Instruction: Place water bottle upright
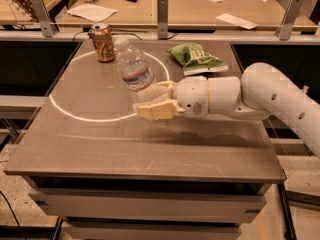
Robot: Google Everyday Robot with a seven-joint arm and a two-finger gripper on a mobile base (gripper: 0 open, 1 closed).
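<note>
Clamping the ribbed clear plastic bottle [134,70] by its base, the cream gripper [151,100] holds it tilted toward 11 o'clock over the smooth brown table [150,154], near the cylindrical gold can [103,43], crinkled green bag [196,58] at 2 o'clock.
</note>
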